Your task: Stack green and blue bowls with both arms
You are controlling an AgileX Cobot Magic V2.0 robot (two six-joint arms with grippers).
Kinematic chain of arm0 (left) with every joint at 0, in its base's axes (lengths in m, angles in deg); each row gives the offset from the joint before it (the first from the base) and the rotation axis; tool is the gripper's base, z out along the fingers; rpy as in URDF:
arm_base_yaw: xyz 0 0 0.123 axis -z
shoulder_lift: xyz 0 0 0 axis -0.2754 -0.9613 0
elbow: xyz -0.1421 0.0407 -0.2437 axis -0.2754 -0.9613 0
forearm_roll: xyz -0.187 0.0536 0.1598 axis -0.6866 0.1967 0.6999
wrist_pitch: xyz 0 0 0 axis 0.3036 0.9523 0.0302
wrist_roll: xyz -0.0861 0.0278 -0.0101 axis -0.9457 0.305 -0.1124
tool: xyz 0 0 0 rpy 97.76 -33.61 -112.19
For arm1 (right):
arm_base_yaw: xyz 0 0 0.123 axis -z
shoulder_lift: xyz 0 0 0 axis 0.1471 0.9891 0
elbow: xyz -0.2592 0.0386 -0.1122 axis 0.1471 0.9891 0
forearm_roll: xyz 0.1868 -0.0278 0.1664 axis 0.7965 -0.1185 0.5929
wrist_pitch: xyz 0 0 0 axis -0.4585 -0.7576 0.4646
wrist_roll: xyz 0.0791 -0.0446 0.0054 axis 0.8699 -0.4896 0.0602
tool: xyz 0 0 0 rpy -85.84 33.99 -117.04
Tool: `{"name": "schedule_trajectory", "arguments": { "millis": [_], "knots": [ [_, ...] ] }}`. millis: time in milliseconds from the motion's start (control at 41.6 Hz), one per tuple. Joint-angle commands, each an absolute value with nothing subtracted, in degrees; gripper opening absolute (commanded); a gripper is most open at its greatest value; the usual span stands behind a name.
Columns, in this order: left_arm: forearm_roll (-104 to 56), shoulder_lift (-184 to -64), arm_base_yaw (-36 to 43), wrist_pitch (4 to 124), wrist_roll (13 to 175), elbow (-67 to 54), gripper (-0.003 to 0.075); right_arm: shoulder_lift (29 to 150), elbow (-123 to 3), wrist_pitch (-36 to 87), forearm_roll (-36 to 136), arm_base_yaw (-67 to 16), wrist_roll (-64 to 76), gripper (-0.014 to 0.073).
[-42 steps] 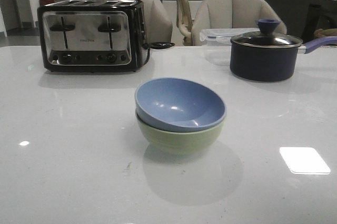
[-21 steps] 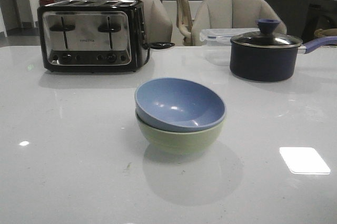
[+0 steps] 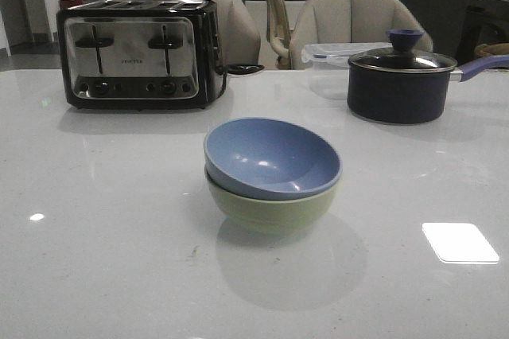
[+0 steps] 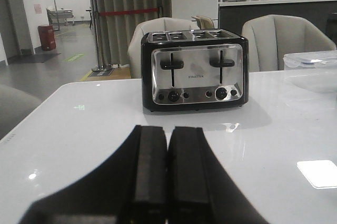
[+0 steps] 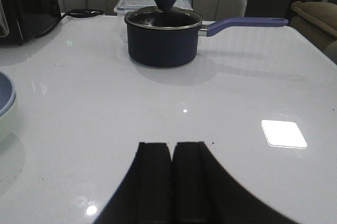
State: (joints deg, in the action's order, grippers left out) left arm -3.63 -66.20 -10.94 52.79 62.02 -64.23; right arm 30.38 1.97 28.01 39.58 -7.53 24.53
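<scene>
The dusty blue bowl [image 3: 270, 156] sits slightly tilted inside the pale green bowl [image 3: 270, 208] at the middle of the white table in the front view. Neither arm shows in the front view. My left gripper [image 4: 168, 129] is shut and empty, well above the table, facing the toaster. My right gripper [image 5: 172, 145] is shut and empty, well above the table, facing the saucepan. The stacked bowls' edge [image 5: 5, 103] shows at the side of the right wrist view, apart from the gripper.
A black-and-steel toaster [image 3: 135, 52] stands at the back left, also in the left wrist view [image 4: 195, 69]. A dark saucepan with glass lid [image 3: 402, 76] and a clear lidded box [image 3: 334, 56] stand back right. Chairs stand behind the table.
</scene>
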Motion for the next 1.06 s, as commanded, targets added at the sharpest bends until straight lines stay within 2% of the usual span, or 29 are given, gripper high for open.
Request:
{"name": "schedule_trajectory", "arguments": {
  "millis": [0, 264, 1032],
  "knots": [
    [-4.03, -65.33, -10.72, 47.41, 61.98, -64.67, 0.0098, 29.27, 1.74, 35.16, 39.20, -7.06, 24.26, 0.0039],
    [-4.03, -65.33, -10.72, 47.41, 61.98, -64.67, 0.0098, 29.27, 1.74, 40.20, 41.51, -7.06, 24.26, 0.0039],
    [-4.03, -65.33, -10.72, 47.41, 61.98, -64.67, 0.0098, 29.22, 1.74, 40.26, 41.68, -7.06, 24.26, 0.0039]
  ]
}}
